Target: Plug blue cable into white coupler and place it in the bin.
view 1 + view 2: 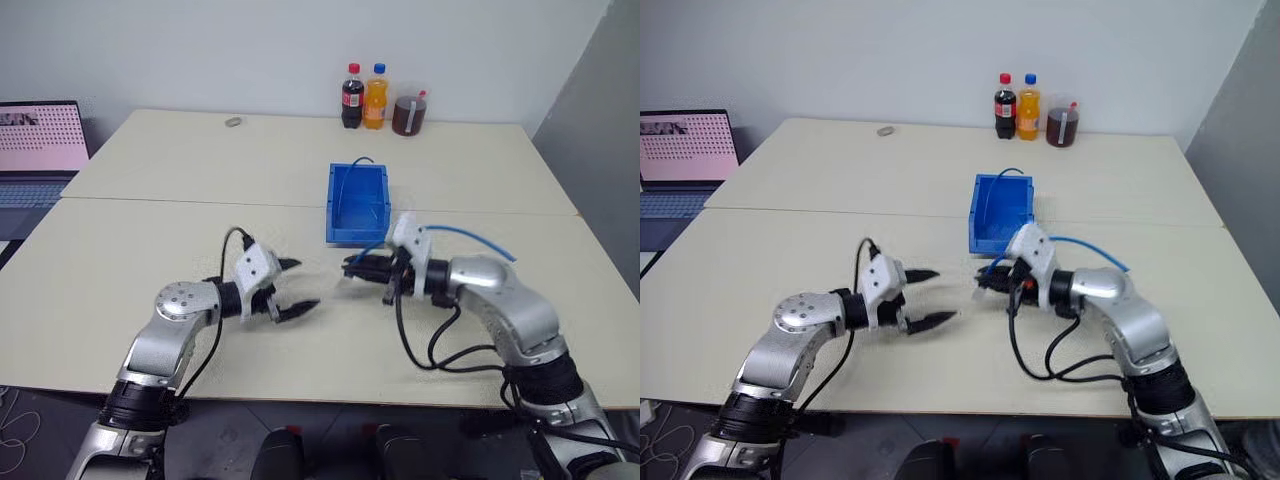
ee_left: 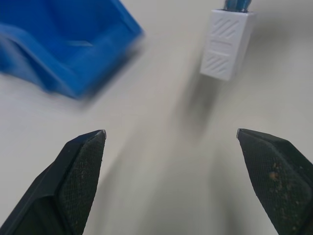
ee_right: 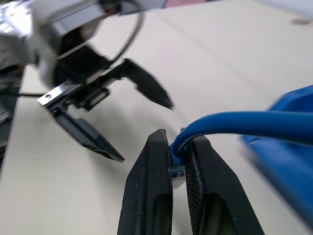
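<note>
Your right gripper (image 1: 352, 268) has its 2 fingers pressed together on the blue cable (image 3: 244, 122), pinching it right at the plug end; the white coupler (image 2: 227, 44) sits on that end just past the fingertips, held clear of the table and facing your left gripper (image 1: 297, 288). That left gripper has its 2 fingers spread wide with nothing between them, a short gap away from the coupler. The cable is light and limp: from the pinch it arcs back over your right wrist as a loose loop, so its long axis bends and only the stretch at the fingers is controlled. The coupler looks like a small, light, rigid plastic block with ribbed faces, likely easy to grip across its flat sides but easy to knock off line. Its long axis stands roughly upright, across the line to the left gripper. The bin (image 1: 340, 200) lies just beyond your right gripper, open top up, long axis running away from you. Keep the hold near the plug; the slack tail will probably trail and could snag the bin's rim.
</note>
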Tool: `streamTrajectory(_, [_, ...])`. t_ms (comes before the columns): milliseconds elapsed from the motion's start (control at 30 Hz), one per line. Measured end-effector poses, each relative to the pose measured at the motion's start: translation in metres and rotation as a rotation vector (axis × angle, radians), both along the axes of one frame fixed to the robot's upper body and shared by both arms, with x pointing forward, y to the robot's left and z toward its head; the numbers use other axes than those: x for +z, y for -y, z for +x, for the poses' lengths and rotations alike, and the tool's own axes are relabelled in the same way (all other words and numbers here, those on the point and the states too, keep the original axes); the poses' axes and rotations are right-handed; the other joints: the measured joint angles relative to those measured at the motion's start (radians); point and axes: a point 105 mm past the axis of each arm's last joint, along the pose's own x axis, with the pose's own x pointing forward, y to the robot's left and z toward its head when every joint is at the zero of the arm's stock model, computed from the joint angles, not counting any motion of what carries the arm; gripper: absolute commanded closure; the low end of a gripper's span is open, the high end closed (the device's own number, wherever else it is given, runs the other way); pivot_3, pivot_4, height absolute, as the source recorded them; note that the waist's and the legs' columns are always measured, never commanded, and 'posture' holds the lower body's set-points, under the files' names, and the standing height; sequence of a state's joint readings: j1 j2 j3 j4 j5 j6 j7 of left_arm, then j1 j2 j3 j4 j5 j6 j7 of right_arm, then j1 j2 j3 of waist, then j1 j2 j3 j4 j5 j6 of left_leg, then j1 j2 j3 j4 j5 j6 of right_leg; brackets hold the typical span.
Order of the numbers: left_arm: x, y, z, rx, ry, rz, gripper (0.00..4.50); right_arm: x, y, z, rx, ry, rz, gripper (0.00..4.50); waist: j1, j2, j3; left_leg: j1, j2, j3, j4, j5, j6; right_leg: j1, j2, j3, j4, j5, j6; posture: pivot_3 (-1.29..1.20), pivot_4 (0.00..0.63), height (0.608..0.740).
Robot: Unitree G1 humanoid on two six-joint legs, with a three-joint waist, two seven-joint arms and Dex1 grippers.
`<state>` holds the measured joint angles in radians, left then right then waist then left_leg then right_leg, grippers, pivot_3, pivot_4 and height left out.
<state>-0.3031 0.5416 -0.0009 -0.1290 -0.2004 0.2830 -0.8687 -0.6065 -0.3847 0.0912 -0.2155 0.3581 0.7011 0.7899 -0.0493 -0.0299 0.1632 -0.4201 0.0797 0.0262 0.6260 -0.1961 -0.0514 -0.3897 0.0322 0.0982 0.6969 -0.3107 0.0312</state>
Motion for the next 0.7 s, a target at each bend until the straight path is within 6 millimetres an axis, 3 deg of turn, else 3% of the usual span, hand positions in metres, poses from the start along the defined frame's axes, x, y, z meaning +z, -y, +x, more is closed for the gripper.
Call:
streamTrajectory(100, [0.013,0.002,0.004,0.045,0.047,-0.023,0.0,0.021,0.006,0.025,-0.067,-0.001,0.061,4.41,-0.006,0.0,0.001,0.001,0.0,0.001,0.0,0.0,0.0,0.0,0.0,0.001,0.0,0.0,0.0,0.0,0.15,0.74])
streamTrajectory(233, [0.023,0.007,0.008,0.07,0.07,-0.046,0.0,0.037,0.0,0.063,-0.127,-0.036,0.114,4.41,-0.013,0.001,0.003,0.0,0.0,0.001,-0.001,0.0,0.0,-0.001,0.001,0.001,0.0,0.0,0.0,0.0,0.15,0.74])
streamTrajectory(400, [0.025,0.009,0.01,0.075,0.082,-0.045,0.0,0.044,-0.001,0.118,-0.282,-0.102,0.083,2.97,-0.013,0.001,0.007,-0.004,0.0,0.002,-0.002,0.0,0.0,-0.005,0.0,0.001,-0.001,0.003,-0.005,0.0,0.15,0.74])
streamTrajectory(533, [0.025,0.01,0.011,0.073,0.081,-0.041,0.0,0.04,0.012,0.132,-0.341,-0.113,-0.009,2.2,-0.002,0.001,0.007,-0.015,-0.001,0.003,-0.002,0.0,0.0,-0.016,-0.001,0.001,0.0,0.003,-0.006,0.0,0.15,0.74])
streamTrajectory(700, [0.025,0.009,0.012,0.074,0.08,-0.029,0.0,0.02,0.049,0.129,-0.311,-0.113,-0.233,0.99,0.008,0.001,0.008,-0.016,-0.002,0.005,-0.003,0.0,-0.001,-0.017,-0.003,0.002,-0.001,0.003,-0.006,0.0,0.15,0.74])
